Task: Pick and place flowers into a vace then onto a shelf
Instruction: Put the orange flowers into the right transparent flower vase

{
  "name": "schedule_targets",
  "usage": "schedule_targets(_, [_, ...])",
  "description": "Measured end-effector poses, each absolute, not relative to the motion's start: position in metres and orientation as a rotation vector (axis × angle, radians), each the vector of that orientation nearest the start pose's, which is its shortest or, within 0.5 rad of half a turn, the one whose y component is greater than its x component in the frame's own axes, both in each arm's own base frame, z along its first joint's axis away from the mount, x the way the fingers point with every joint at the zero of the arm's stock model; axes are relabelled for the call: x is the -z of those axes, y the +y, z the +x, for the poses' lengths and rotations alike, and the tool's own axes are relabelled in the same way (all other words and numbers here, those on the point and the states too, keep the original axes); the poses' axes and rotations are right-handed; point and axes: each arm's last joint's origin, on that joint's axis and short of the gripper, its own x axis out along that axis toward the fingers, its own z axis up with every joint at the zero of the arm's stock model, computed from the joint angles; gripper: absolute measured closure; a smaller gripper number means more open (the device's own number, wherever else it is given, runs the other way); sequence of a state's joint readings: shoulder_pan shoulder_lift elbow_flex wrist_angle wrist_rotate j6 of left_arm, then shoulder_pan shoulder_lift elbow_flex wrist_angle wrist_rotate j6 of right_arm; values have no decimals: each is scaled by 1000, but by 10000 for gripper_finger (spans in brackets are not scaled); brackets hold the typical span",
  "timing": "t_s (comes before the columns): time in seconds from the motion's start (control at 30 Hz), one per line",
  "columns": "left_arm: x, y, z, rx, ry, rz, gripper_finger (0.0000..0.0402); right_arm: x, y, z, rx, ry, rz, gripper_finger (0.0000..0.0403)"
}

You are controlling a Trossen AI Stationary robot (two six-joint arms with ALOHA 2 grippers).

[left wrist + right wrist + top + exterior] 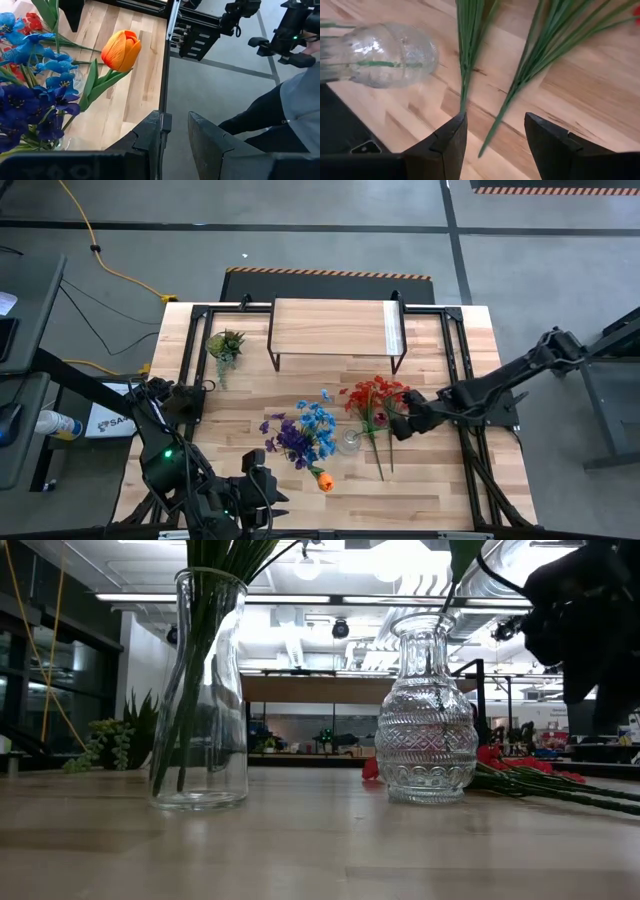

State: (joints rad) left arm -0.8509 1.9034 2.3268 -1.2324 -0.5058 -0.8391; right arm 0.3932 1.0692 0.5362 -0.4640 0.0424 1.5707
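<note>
Blue and purple flowers (300, 435) and an orange tulip (121, 49) stand in a plain glass vase (200, 690). A patterned glass vase (427, 710) beside it holds one green stem. Red flowers (375, 398) lie flat on the table, stems (540, 45) toward the near edge. My right gripper (495, 135) hovers open over those stems, just right of the patterned vase (385, 55); one stem's end lies between its fingers, apart from them. My left gripper (175, 132) hangs at the near edge, left of the tulip, open by a narrow gap with nothing in it. The shelf (335, 330) stands at the far middle.
A small potted plant (225, 345) sits left of the shelf. Black frame rails (455, 360) run along the table's sides. A person in a grey sleeve (302, 95) stands beyond the table's near edge. Bare wood lies between the vases and the shelf.
</note>
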Motion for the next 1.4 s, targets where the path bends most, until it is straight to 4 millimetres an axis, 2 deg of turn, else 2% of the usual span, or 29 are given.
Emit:
schedule_targets(0.73, [-439,-267,253,30,724,-275,268,-142,72,198,645,1033,1145,213])
schedule_targets(0.93, [-439,-267,253,30,724,-275,268,-132,67,205,687,1027,1143,213])
schedule_targets(1.27, [-439,-268,252,49,741,-285,268,-128,56,210,742,995,1125,214])
schedule_targets(1.4, [-439,-268,252,49,741,-285,268,-127,54,208,763,1006,1121,227])
